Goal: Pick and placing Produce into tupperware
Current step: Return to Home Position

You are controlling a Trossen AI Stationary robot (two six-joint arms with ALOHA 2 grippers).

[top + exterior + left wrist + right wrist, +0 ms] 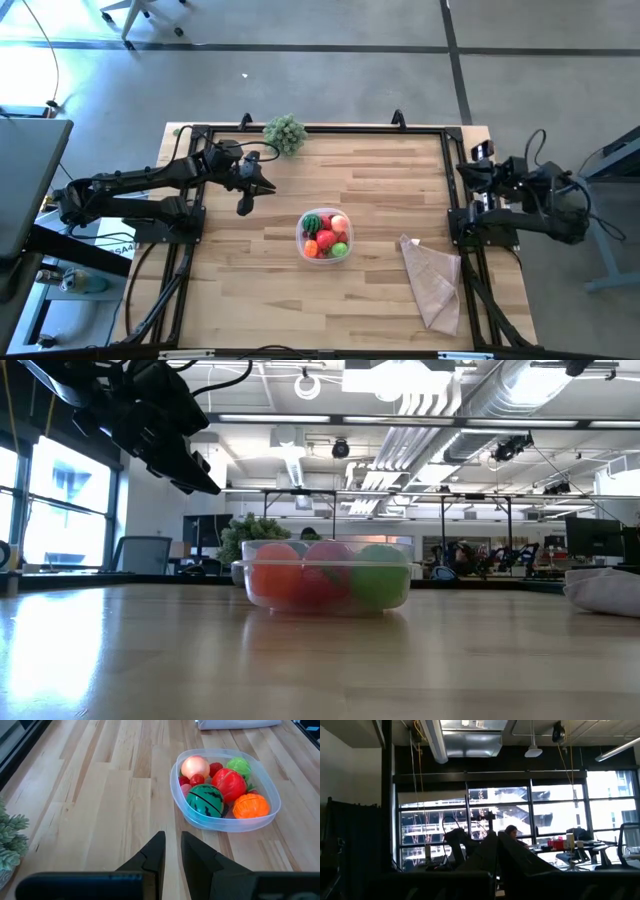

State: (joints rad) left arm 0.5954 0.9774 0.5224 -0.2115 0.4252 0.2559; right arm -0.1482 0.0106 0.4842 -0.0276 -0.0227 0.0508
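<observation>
1. The left gripper's (172, 836) two dark fingers are nearest. They are almost closed, with only a thin gap, and they hold nothing.
2. This gripper hangs in the air to the left of the tub (176, 795) and points toward it. It does not touch it.
3. The tub stands near the middle of the table (100, 780). The toy food (229, 784) is inside it, a pile of red, orange, pink and green pieces. I see none on the wood around the tub.
4. So the packing looks done, I think. The job now is to take the arm home.
5. To do that well, the left arm should lift up first, then pull back from the tub. That way it cannot bump the rim and spill the pile.
6. A plant (285, 132) sits past the tub, at the far edge, close to the left arm. The arm should keep clear of it.
7. A cloth (432, 280) lies just right of the tub. The right gripper (496, 839) is moving well to the right of the tub. It points up at the room, and its fingers look closed.
</observation>
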